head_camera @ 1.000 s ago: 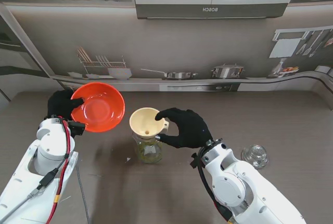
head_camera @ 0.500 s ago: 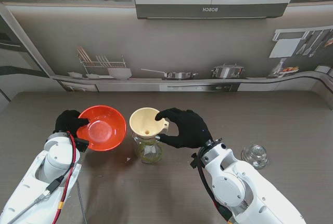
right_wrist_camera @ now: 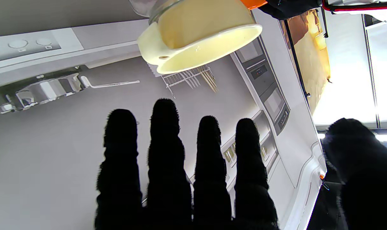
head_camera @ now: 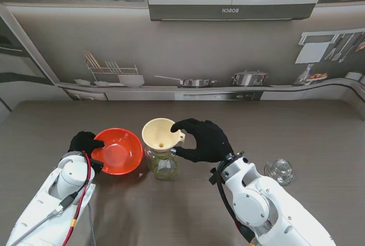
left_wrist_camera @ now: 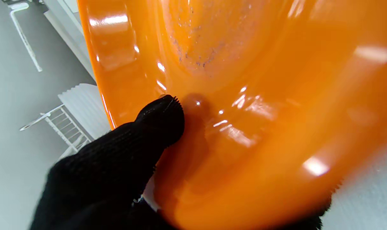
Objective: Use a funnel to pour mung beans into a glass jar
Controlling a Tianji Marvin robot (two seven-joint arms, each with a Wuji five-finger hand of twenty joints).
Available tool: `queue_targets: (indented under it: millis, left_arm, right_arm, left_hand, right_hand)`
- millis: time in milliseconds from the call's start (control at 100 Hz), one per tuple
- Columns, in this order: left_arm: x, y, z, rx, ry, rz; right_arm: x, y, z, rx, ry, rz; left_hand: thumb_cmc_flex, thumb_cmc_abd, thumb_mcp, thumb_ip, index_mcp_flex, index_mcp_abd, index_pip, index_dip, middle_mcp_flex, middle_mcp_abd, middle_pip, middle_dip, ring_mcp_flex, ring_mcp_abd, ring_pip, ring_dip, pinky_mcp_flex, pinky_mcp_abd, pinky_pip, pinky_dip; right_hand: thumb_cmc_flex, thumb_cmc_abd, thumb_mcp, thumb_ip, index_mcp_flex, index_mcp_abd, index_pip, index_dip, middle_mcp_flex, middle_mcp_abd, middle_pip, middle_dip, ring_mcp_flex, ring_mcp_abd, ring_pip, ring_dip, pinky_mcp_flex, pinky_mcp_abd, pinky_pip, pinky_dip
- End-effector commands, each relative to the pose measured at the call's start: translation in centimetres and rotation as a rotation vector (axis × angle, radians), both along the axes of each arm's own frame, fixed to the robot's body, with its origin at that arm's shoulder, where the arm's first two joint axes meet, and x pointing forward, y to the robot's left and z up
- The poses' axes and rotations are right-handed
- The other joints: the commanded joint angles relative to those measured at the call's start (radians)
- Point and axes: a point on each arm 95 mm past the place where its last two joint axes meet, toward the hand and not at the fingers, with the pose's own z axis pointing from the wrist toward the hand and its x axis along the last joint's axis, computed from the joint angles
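Cream funnel (head_camera: 160, 133) seated in glass jar (head_camera: 162, 165) mouth, mung beans at jar bottom. Right hand (head_camera: 203, 140) fingers spread beside funnel, gripping nothing. Left hand (head_camera: 85, 142) clamped on orange bowl (head_camera: 118, 150) rim, left of jar. Jar lid (head_camera: 279, 171) on table (head_camera: 319, 132), well right of jar.
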Motion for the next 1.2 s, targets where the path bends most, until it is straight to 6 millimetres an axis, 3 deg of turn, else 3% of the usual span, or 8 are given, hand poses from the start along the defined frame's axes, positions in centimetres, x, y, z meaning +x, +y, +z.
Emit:
queue_targets:
  millis: [0,370,810,1070,1190]
  left_arm:
    - [0.2,-0.4,-0.4,-0.022,0.022,-0.008]
    - [0.7,-0.7,-1.4,-0.032,0.057,0.000]
    - [0.7,-0.6,-2.0,0.050,0.114,-0.013]
    - [0.7,-0.5,-2.2,0.111,0.158,-0.054]
    - [0.6,-0.2,-2.3,0.149,0.179,-0.076]
  right_arm:
    - [-0.1,0.1,-0.2,-0.006,0.013,0.005]
    - [-0.1,0.0,-0.3,-0.005,0.019,0.006]
    - [-0.1,-0.1,-0.3,-0.005,0.025,0.007]
    - [0.0,-0.1,-0.4,-0.004,0.027,0.007]
    - [0.0,-0.1,-0.4,-0.004,0.027,0.008]
  left_hand:
    - [0.108,0.050,0.047,0.026,0.042,-0.057,0.047,0.027,0.037,0.017,0.012,0.009,0.011,0.055,-0.007,0.003,-0.008,0.011,0.001,0.012]
    - [0.123,0.066,0.006,0.040,0.031,-0.060,0.047,0.017,-0.020,0.039,-0.048,0.043,0.003,0.082,-0.136,0.046,-0.109,0.008,-0.012,0.025]
    - [0.119,0.077,-0.012,0.042,0.014,-0.050,0.023,0.001,-0.083,0.032,-0.073,0.088,-0.058,0.056,-0.175,0.089,-0.183,-0.020,-0.019,0.024]
    - [0.107,0.075,-0.021,0.045,0.014,-0.029,-0.157,-0.118,-0.143,0.024,-0.117,0.098,-0.178,0.070,-0.217,0.109,-0.294,-0.014,-0.074,0.029]
    - [0.073,0.068,-0.019,0.041,0.005,-0.024,-0.273,-0.123,-0.199,0.027,-0.162,0.038,-0.265,0.076,-0.315,0.071,-0.387,-0.011,-0.170,0.008]
  right_hand:
    - [-0.029,0.023,0.006,0.017,-0.022,-0.002,-0.001,-0.011,-0.021,-0.009,0.001,-0.009,-0.013,-0.002,-0.003,-0.009,-0.013,0.027,-0.012,-0.001]
    - [-0.030,0.025,0.006,0.017,-0.021,-0.002,0.000,-0.011,-0.021,-0.010,0.001,-0.009,-0.011,-0.003,-0.002,-0.009,-0.013,0.027,-0.012,-0.001]
    - [-0.029,0.026,0.009,0.017,-0.022,-0.002,0.000,-0.011,-0.016,-0.007,0.002,-0.009,-0.009,-0.003,-0.001,-0.009,-0.013,0.026,-0.011,-0.001]
    - [-0.030,0.027,0.010,0.017,-0.021,-0.003,0.001,-0.011,-0.013,-0.008,0.002,-0.009,-0.007,-0.003,0.000,-0.008,-0.013,0.026,-0.011,-0.001]
    - [-0.030,0.027,0.010,0.017,-0.021,-0.003,0.001,-0.011,-0.011,-0.006,0.002,-0.009,-0.007,-0.003,0.000,-0.008,-0.013,0.027,-0.011,-0.001]
